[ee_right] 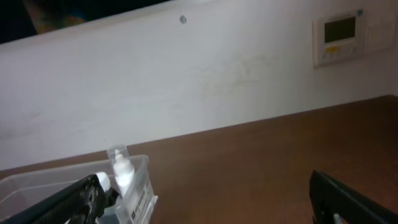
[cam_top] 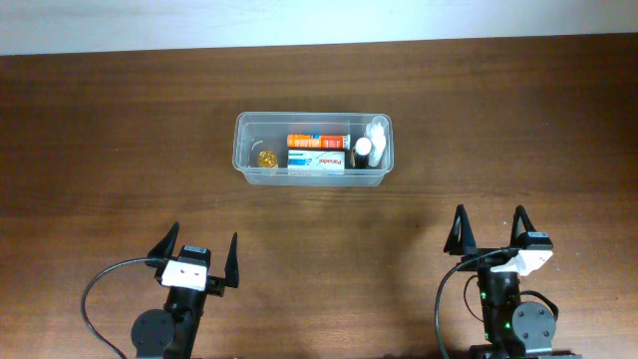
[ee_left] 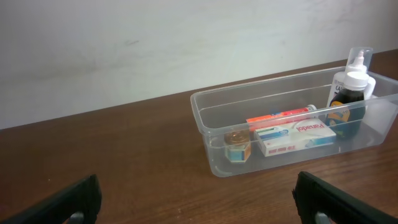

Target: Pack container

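The clear plastic container (cam_top: 244, 150) sits at the table's middle back. It holds an orange tube (cam_top: 317, 141), a white-and-blue box (cam_top: 316, 161), a small amber jar (cam_top: 266, 159), a dark bottle (cam_top: 362, 153) and a white spray bottle (cam_top: 379, 140). It also shows in the left wrist view (ee_left: 208, 140) and, partly, in the right wrist view (ee_right: 37, 186). My left gripper (cam_top: 200, 253) is open and empty near the front left. My right gripper (cam_top: 489, 229) is open and empty near the front right. Both are well short of the container.
The brown wooden table (cam_top: 120, 140) ends at a white wall (ee_left: 155, 43) behind the container. A wall panel with a small screen (ee_right: 341, 36) shows in the right wrist view.
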You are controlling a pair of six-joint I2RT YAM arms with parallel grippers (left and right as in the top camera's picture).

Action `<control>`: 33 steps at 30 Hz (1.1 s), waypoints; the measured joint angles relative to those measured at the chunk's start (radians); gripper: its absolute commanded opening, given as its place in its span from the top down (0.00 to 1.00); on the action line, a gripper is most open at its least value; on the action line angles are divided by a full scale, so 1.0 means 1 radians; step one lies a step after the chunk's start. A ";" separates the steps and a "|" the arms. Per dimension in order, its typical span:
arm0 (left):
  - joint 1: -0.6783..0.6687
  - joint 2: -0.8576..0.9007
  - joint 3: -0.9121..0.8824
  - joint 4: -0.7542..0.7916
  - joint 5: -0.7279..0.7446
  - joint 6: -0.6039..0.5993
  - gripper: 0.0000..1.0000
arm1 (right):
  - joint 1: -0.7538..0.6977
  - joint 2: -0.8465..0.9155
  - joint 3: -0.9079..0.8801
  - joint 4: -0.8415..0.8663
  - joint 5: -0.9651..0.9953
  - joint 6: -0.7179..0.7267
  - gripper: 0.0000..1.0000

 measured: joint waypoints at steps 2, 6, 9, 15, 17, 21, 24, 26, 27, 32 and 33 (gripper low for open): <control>0.000 0.000 0.000 0.000 0.000 0.000 0.00 | 0.000 0.000 0.000 -0.045 0.000 0.000 0.02; 0.000 0.000 0.000 0.000 0.000 0.000 0.01 | 0.000 -0.003 0.000 -0.159 0.000 0.000 0.02; 0.000 0.000 0.000 0.000 0.000 0.000 0.01 | -0.001 -0.002 0.000 -0.163 -0.004 -0.006 0.02; 0.000 0.000 0.000 0.000 0.000 0.000 0.01 | -0.001 -0.002 0.000 -0.162 -0.004 -0.008 0.01; 0.000 0.000 0.000 0.000 0.000 0.000 0.01 | -0.001 -0.002 0.000 -0.162 -0.004 -0.008 0.02; 0.000 0.000 0.000 0.000 0.000 0.000 0.01 | -0.001 -0.002 0.000 -0.162 -0.004 -0.009 0.02; 0.000 0.000 0.000 0.000 0.000 0.000 0.01 | -0.001 -0.002 0.000 -0.162 -0.004 -0.011 0.02; 0.000 0.000 0.000 0.000 0.000 0.000 0.01 | -0.001 -0.002 0.000 -0.162 -0.004 -0.011 0.01; 0.000 0.000 0.000 0.000 0.000 0.000 0.00 | -0.001 -0.002 0.000 -0.162 -0.004 -0.011 0.02; 0.000 0.000 0.000 0.000 0.000 0.000 0.01 | 0.014 -0.002 0.000 -0.162 -0.004 -0.011 0.01; 0.000 0.000 0.000 0.000 0.000 0.000 0.01 | 0.016 -0.002 0.000 -0.162 -0.004 -0.011 0.02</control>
